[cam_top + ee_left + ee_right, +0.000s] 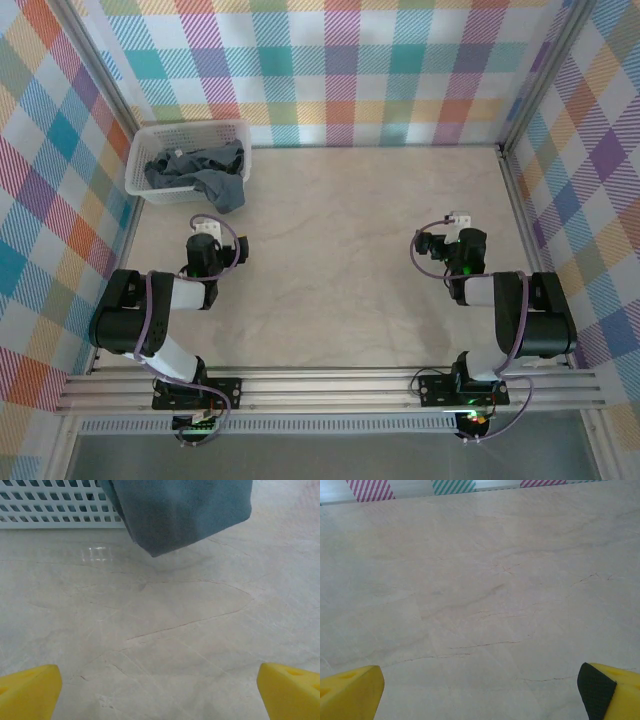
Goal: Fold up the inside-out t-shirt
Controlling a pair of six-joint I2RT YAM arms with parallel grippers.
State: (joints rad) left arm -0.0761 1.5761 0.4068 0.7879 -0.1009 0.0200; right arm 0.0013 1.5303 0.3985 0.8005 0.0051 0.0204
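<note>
The dark slate blue-grey t-shirt lies crumpled in the white lattice basket at the far left, one part spilling over the basket's near rim onto the table. That hanging part of the t-shirt shows at the top of the left wrist view, ahead of my left gripper, which is open with nothing between its yellow fingers. In the top view my left gripper stands just short of the basket. My right gripper is open over bare table, its yellow fingertips wide apart.
The marble-look table is ringed by checked fabric walls with metal posts. The basket wall stands at the top left of the left wrist view. A rail runs along the near edge by the arm bases.
</note>
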